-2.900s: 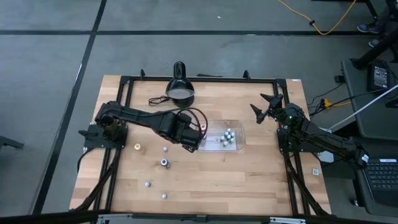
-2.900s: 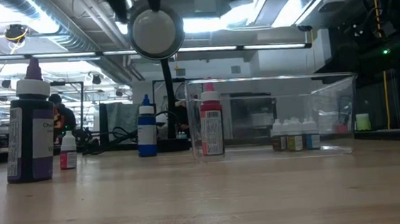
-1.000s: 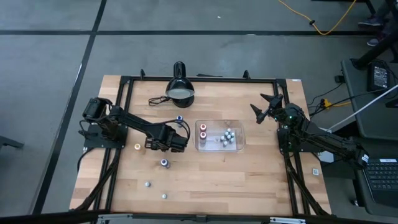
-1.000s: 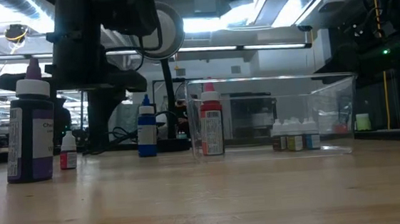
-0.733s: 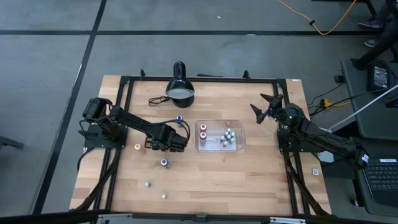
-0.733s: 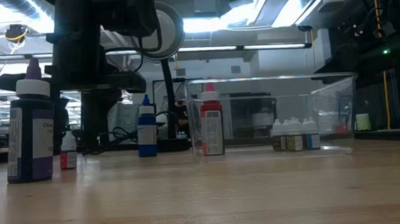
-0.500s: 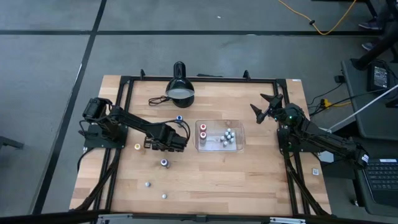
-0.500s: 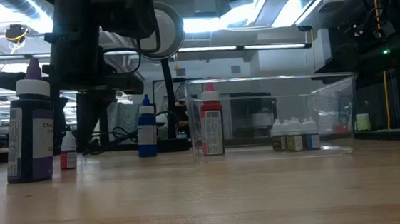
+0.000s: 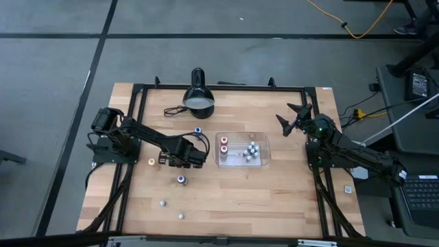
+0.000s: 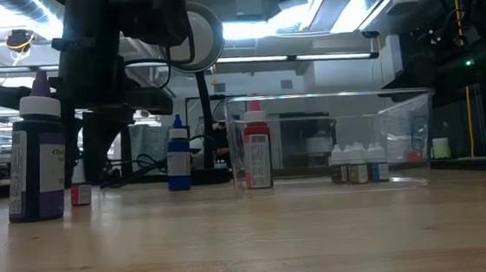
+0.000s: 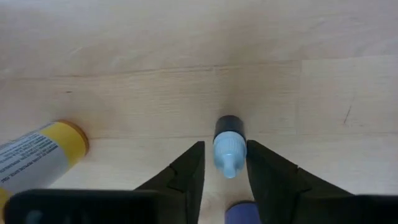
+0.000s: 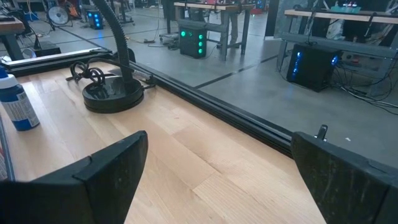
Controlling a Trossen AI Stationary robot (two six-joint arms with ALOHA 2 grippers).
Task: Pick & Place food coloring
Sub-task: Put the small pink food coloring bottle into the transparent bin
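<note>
Closing in since a second ago, the left gripper (image 11: 224, 163) now has its jaws on either side of a small pale-capped bottle (image 11: 227, 149) standing on the worktop (image 9: 274, 192); contact isn't clear. Beside it stand one yellow-capped bottle (image 11: 43, 149) and one purple bottle (image 11: 241, 213). Two red-topped bottles (image 9: 223, 144) stand in the clear tray (image 9: 264, 163). At the far right, the right gripper (image 9: 293, 116) hangs wide open.

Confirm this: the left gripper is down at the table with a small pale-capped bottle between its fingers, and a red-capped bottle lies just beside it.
One detail is wrong. The left wrist view shows the left gripper low over the table with the small pale-capped bottle between its fingers, but the bottles beside it are a yellow-capped one and a purple one, not red-capped.
</note>
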